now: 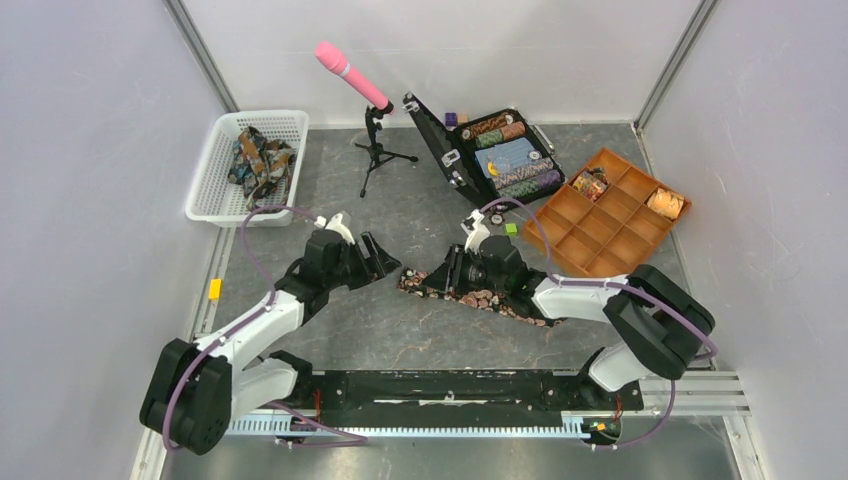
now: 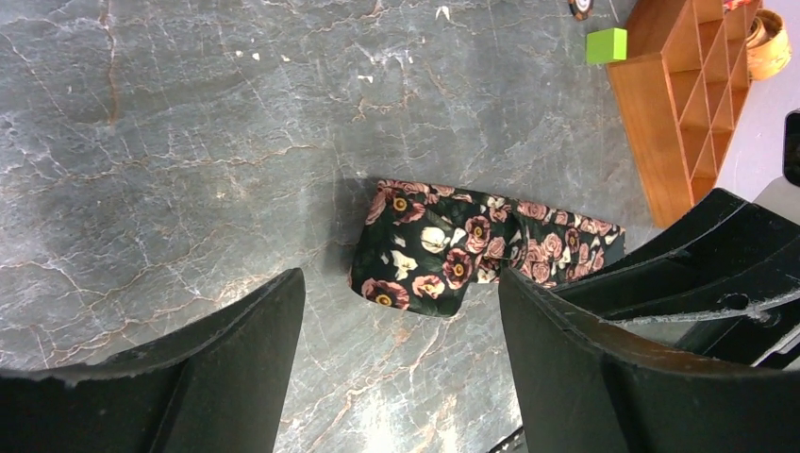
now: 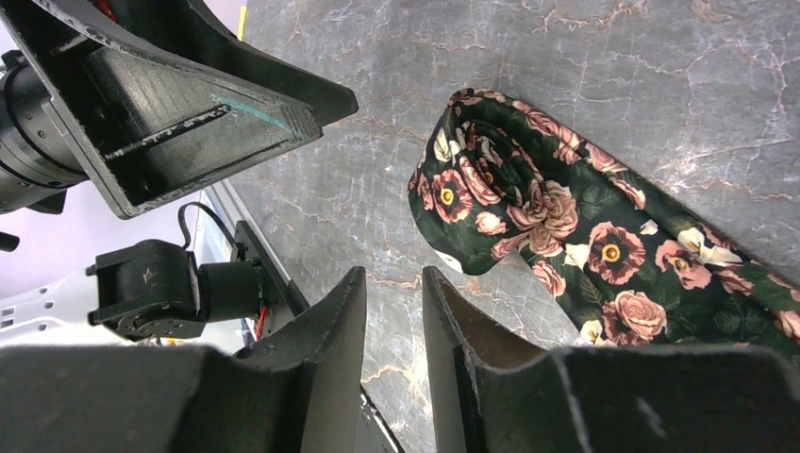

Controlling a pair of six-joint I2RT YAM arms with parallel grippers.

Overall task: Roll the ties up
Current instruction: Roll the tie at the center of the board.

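Floral necktie (image 3: 566,226) is found flat near the wooden compartment tray (image 1: 610,215), rolled end pointed away towards the spread, empty left gripper (image 1: 383,262); the nearer right gripper (image 3: 391,278) is narrowed on nothing.

A tie (image 1: 480,298) lies on the desk (image 1: 420,210) near its middle, running left to right with its rolled end at the left. At the far left stands a basket (image 1: 215,170) with other ties (image 1: 258,160) in it. To its right come a microphone stand (image 1: 375,150), then an open case (image 1: 440,140), and at the far right a compartment tray (image 1: 600,215) with a small block (image 1: 511,229) just left of it.
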